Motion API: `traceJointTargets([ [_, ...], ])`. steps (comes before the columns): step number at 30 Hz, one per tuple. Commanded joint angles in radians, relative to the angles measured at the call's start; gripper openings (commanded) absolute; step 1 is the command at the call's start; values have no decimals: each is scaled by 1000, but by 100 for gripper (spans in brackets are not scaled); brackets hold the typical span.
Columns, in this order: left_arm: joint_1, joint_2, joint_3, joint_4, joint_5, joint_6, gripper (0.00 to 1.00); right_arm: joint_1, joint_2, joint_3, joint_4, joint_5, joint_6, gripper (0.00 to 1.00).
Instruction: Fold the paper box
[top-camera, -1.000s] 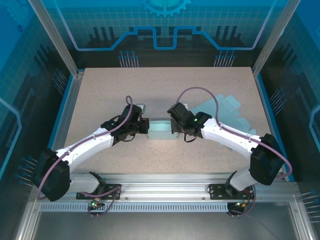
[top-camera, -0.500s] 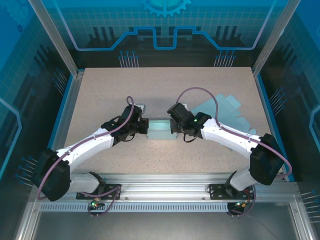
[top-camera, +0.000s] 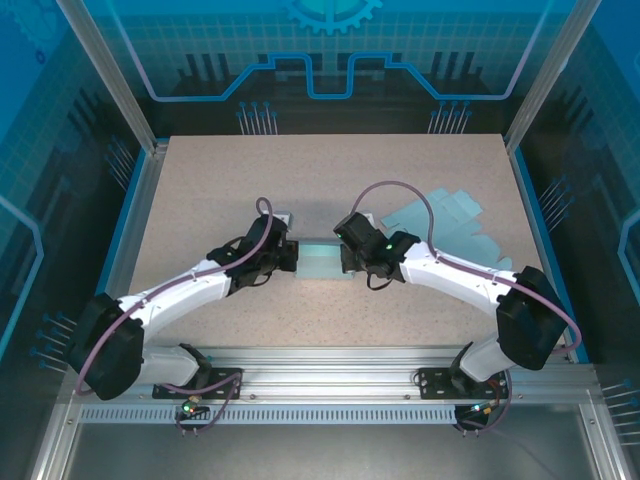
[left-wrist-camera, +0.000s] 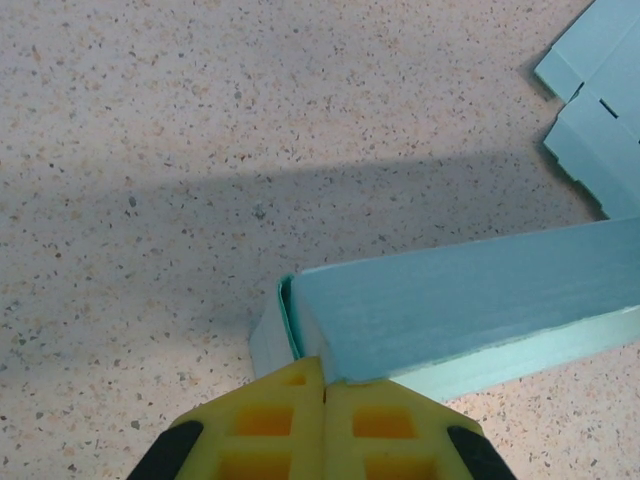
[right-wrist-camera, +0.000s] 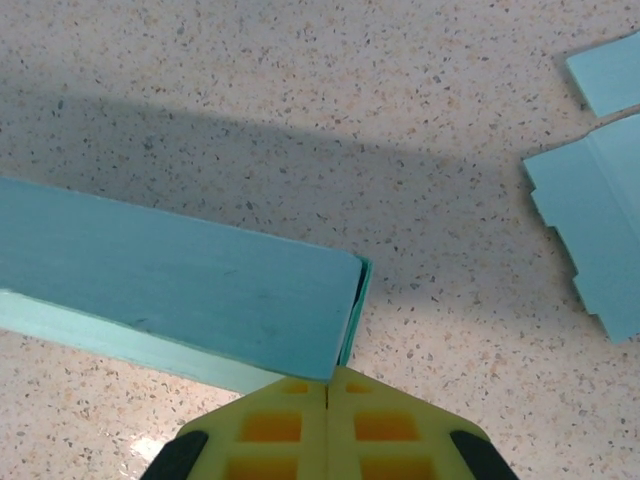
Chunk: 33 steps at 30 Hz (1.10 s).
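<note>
The paper box (top-camera: 320, 259) is a long teal box lying on the table between the two arms. In the left wrist view the paper box (left-wrist-camera: 470, 310) shows its left end, with a flap edge tucked at the corner. My left gripper (left-wrist-camera: 323, 375) is shut, its yellow fingertips touching that end's near corner, and the box's thin end wall sits between the fingers. My right gripper (right-wrist-camera: 328, 378) is also shut, and its tips press the near corner of the right end of the paper box (right-wrist-camera: 180, 280). From above, the left gripper (top-camera: 293, 257) and the right gripper (top-camera: 345, 260) flank the box.
Flat teal paper blanks (top-camera: 450, 220) lie on the table to the right behind the right arm, and the same blanks (left-wrist-camera: 600, 110) (right-wrist-camera: 600, 240) reach into both wrist views. Blue walls and metal posts (top-camera: 150, 150) ring the speckled table (top-camera: 220, 180).
Both grippers have sunk slightly against the box's ends. The box is still between them. Both stay shut.
</note>
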Motion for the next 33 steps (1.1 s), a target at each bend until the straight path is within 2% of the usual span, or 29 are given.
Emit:
traceJointTargets([
  [1,-22,10,-74,-11,51,-40,1,34,27,-59,53,-34,-23,0],
  [6,-25,-52,-134,52,65,-66,12,44,27,-95,77,15,-8,0],
  [8,-25,-85,-149,68,71,-64,19,50,21,-96,81,30,-7,0],
  [14,-27,-190,-182,94,99,-63,56,75,20,-74,68,87,-15,0],
  [17,-26,-228,-185,85,117,-69,67,76,27,-65,58,95,-15,0],
  [21,-28,-276,-176,62,121,-93,72,80,29,-59,54,99,-12,0],
  [26,-23,-303,-144,51,60,-165,77,87,23,-53,47,114,-16,0],
  [29,-7,-268,-108,48,38,-201,79,89,27,-49,42,118,-20,0],
  [33,32,-184,-73,57,61,-228,80,93,33,-45,39,117,-18,0],
])
